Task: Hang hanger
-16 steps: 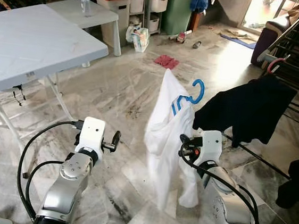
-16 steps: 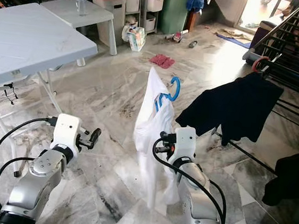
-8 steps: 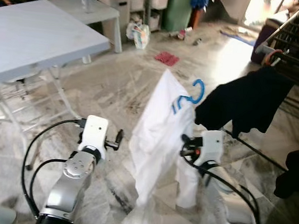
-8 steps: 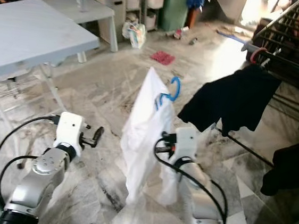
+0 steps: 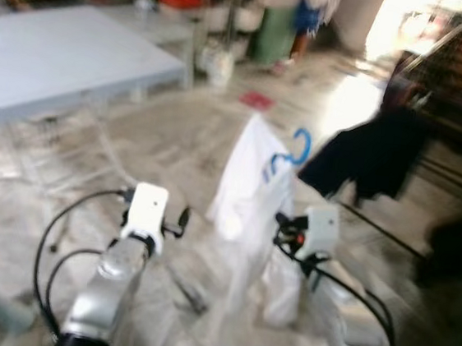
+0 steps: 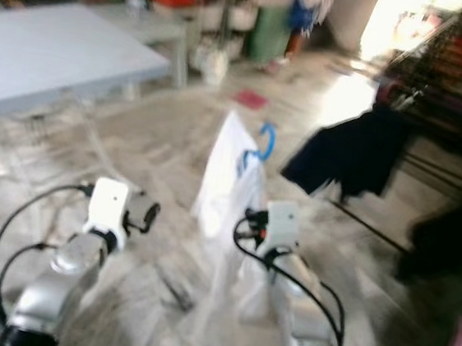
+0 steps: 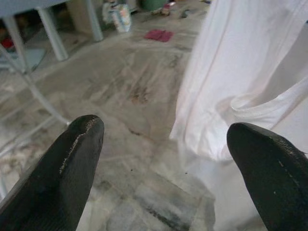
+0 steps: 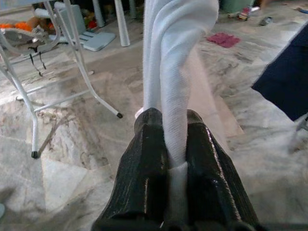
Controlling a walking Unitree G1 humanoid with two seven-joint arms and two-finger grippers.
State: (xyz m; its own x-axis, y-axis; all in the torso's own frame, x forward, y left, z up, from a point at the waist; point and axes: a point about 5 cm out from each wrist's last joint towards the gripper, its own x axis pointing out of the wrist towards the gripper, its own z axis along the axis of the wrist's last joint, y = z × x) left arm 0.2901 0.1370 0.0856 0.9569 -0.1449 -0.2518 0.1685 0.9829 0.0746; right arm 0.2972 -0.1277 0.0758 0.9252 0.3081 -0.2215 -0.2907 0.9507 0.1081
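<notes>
Hanger (image 5: 293, 150) with white shirt (image 5: 249, 193), pinched by right fingers (image 8: 149, 168).

A lived-in room of a home, used for laundry. The floor is polished grey-veined marble tile (image 5: 176, 142). A pale grey folding table with thin metal legs (image 5: 69, 61) stands to the robot's left, with a smaller white plastic table (image 5: 160, 25) behind it. Along the far wall are white storage drawers (image 5: 224, 7) and a green bin (image 5: 275, 33). To the right a dark metal clothes drying rack (image 5: 456, 73) carries a black garment (image 5: 373, 155), and a small red cloth (image 5: 257, 100) lies on the floor
</notes>
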